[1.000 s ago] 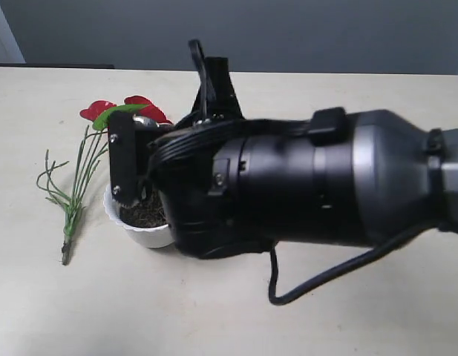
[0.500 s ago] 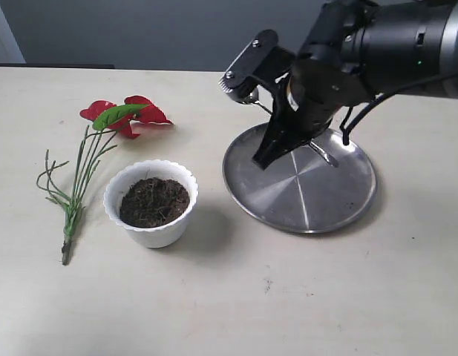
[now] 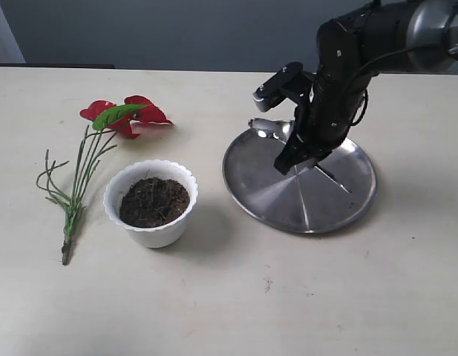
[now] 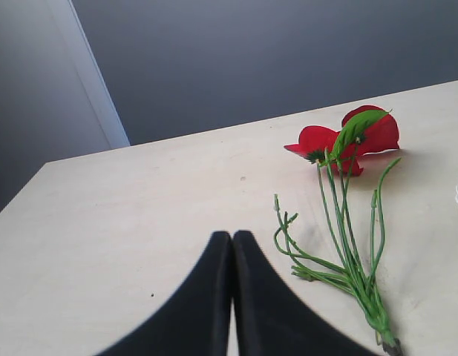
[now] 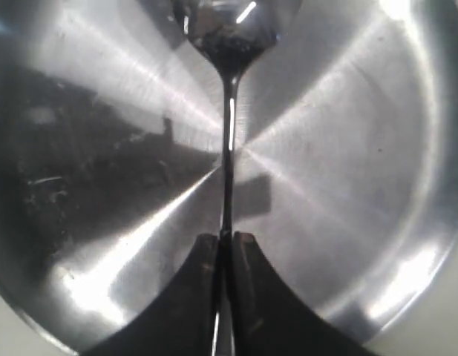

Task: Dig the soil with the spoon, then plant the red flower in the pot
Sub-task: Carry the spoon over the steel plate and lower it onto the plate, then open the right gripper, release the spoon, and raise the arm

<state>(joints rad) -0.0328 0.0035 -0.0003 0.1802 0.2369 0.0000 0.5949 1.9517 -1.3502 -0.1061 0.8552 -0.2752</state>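
The spoon (image 5: 227,111) is slim, shiny silver metal with dark soil traces in its bowl. The right hand (image 5: 227,256) is clamped on its handle, the bowl pointing away from the fingertips over the steel plate (image 3: 340,204). The pot (image 3: 151,202), white with a scalloped rim and holding dark crumbly soil (image 3: 154,201), stands well apart from this hand. The red flower (image 4: 347,144) lies flat on the surface (image 3: 229,304) well ahead and to the right of the left hand (image 4: 231,241), whose fingers are pressed together, holding nothing.
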